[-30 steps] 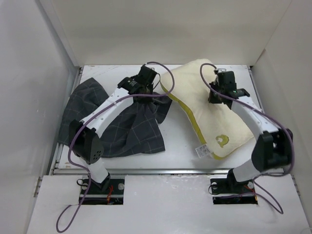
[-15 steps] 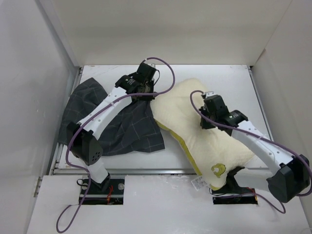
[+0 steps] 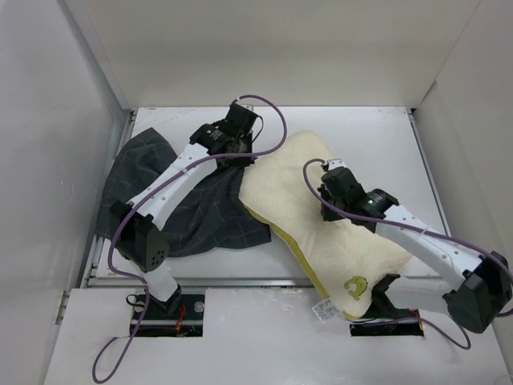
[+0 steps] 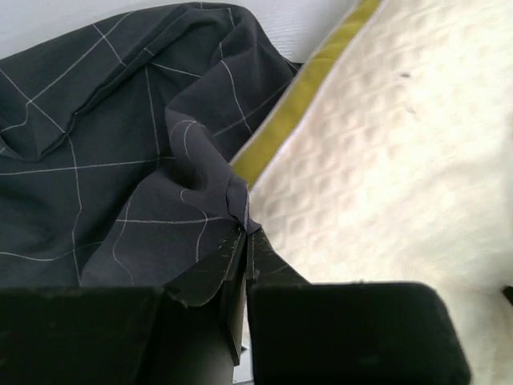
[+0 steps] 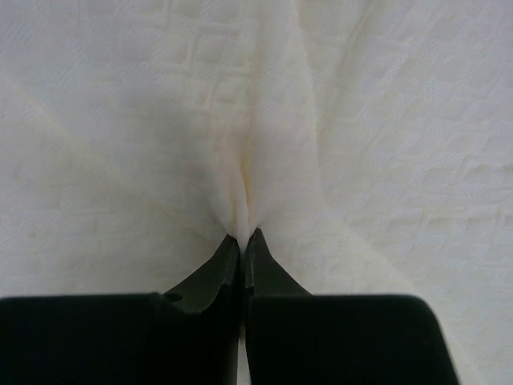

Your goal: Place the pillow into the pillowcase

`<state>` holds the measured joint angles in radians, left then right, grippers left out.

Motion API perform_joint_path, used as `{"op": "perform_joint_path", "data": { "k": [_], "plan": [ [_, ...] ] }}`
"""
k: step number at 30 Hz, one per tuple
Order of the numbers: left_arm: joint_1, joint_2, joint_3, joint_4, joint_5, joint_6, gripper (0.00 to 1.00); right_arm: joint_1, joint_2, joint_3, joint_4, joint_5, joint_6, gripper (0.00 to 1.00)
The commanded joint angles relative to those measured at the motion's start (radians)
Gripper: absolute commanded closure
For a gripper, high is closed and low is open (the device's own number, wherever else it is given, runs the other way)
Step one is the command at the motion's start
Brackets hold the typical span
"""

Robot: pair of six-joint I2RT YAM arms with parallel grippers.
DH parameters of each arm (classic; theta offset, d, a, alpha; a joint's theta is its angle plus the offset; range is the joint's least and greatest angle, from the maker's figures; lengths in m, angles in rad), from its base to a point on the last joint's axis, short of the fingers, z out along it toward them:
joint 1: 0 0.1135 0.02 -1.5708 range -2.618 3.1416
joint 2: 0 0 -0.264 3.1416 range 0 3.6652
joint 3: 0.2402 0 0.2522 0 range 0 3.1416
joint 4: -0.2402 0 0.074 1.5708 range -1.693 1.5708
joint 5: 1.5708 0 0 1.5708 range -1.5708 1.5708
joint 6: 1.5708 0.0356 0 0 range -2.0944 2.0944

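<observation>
The pillow [image 3: 292,188] has slid toward the near left since a second ago. It then lay along the far right of the table; now it runs diagonally across the middle, and its far-left corner is touching the pillowcase [image 3: 200,212]. The pillowcase is spread on the left half much as before, with only its right edge bunched differently.

The right arm has folded back toward its base with its elbow out at the near right, while the left arm has barely shifted. The right gripper [image 5: 242,238] is pinched tight on a raised fold of the pillow's quilted top. The left gripper [image 4: 244,231] is closed on a dark hem of the pillowcase, just beside the pillow's yellow band [image 4: 276,132].

The emblem [image 3: 355,285] and the white tag [image 3: 322,310] have moved past the table's near edge and now overhang it.

Plain white walls [image 3: 280,48] close in three sides. The white table [image 3: 377,136] shows bare at the far right.
</observation>
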<state>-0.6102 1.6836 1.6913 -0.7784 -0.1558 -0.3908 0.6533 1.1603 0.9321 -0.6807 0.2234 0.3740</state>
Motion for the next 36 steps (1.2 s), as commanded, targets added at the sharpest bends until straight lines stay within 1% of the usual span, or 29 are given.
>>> {"op": "perform_joint_path", "data": {
  "k": [1,3,4,6,7,8,9,10,12,13,16,17,18,20,21,24,26,27,28,29,30,31,32,33,34,35,36],
  "plan": [
    [-0.032,-0.079,0.008,-0.001,-0.014,-0.025,1.0,0.038,0.065,0.023,0.062,0.036,0.008,1.0],
    [-0.033,-0.079,0.008,-0.001,-0.014,-0.036,1.0,0.049,0.078,0.005,0.099,0.025,-0.003,1.0],
    [-0.043,-0.079,0.008,-0.001,-0.014,-0.046,1.0,0.049,0.09,-0.01,0.112,0.025,-0.023,0.93],
    [-0.043,-0.079,-0.004,-0.001,-0.014,-0.055,1.0,0.058,0.09,-0.039,0.136,0.002,-0.023,0.61],
    [-0.043,-0.079,-0.018,-0.001,-0.014,-0.056,1.0,0.049,0.09,-0.039,0.17,-0.007,-0.035,0.24],
    [-0.043,-0.079,-0.031,-0.001,-0.014,-0.069,1.0,0.049,0.09,-0.039,0.179,-0.007,-0.047,0.04],
    [-0.043,-0.079,-0.041,-0.001,-0.014,-0.078,1.0,0.049,0.09,-0.018,0.179,0.016,-0.058,0.0],
    [-0.043,-0.091,-0.05,-0.001,-0.014,-0.079,1.0,0.049,0.099,0.026,0.206,0.055,-0.058,0.0],
    [-0.052,-0.102,-0.079,-0.001,-0.014,-0.091,1.0,0.003,0.124,0.075,0.24,0.071,-0.067,0.0],
    [-0.053,-0.113,-0.088,-0.001,-0.024,-0.1,1.0,-0.068,0.14,0.13,0.274,0.035,-0.067,0.0],
    [-0.053,-0.122,-0.108,-0.001,-0.033,-0.109,1.0,-0.19,0.263,0.221,0.326,-0.085,-0.078,0.0],
    [-0.053,-0.122,-0.108,-0.001,-0.033,-0.109,1.0,-0.248,0.303,0.284,0.36,-0.154,-0.087,0.0],
    [-0.053,-0.122,-0.108,-0.001,-0.042,-0.109,1.0,-0.283,0.387,0.316,0.372,-0.204,-0.11,0.0],
    [-0.053,-0.122,-0.108,-0.001,-0.042,-0.109,1.0,-0.302,0.471,0.405,0.395,-0.226,-0.121,0.0],
    [-0.053,-0.122,-0.108,-0.001,-0.053,-0.109,1.0,-0.311,0.56,0.434,0.423,-0.252,-0.132,0.0],
    [-0.053,-0.099,-0.093,-0.012,-0.062,-0.109,1.0,-0.323,0.676,0.542,0.461,-0.347,-0.181,0.0],
    [-0.053,-0.09,-0.081,-0.012,-0.062,-0.109,1.0,-0.323,0.766,0.577,0.481,-0.374,-0.217,0.0],
    [-0.053,-0.079,-0.068,-0.012,-0.062,-0.109,1.0,-0.323,0.797,0.63,0.481,-0.413,-0.234,0.0],
    [-0.053,-0.079,-0.068,-0.012,-0.062,-0.109,1.0,-0.323,0.847,0.652,0.449,-0.43,-0.247,0.05],
    [-0.053,-0.067,-0.046,-0.012,-0.076,-0.109,1.0,-0.333,0.863,0.665,0.449,-0.462,-0.274,0.16],
    [-0.053,-0.052,-0.036,-0.025,-0.085,-0.109,1.0,-0.343,0.863,0.665,0.44,-0.59,-0.297,0.3],
    [-0.053,-0.051,-0.027,-0.038,-0.096,-0.109,1.0,-0.343,0.863,0.63,0.473,-0.639,-0.297,0.84],
    [-0.053,-0.038,-0.018,-0.047,-0.12,-0.109,1.0,-0.343,0.805,0.591,0.506,-0.692,-0.297,1.0],
    [-0.053,-0.022,0.008,-0.047,-0.129,-0.12,1.0,-0.343,0.762,0.547,0.541,-0.743,-0.314,1.0],
    [-0.053,-0.022,0.021,-0.061,-0.139,-0.131,1.0,-0.343,0.715,0.449,0.614,-0.8,-0.314,1.0],
    [-0.053,-0.009,0.034,-0.07,-0.148,-0.131,1.0,-0.343,0.664,0.403,0.645,-0.815,-0.314,1.0],
    [-0.053,0.001,0.054,-0.07,-0.148,-0.143,1.0,-0.343,0.568,0.363,0.668,-0.815,-0.299,1.0]
  ]
}}
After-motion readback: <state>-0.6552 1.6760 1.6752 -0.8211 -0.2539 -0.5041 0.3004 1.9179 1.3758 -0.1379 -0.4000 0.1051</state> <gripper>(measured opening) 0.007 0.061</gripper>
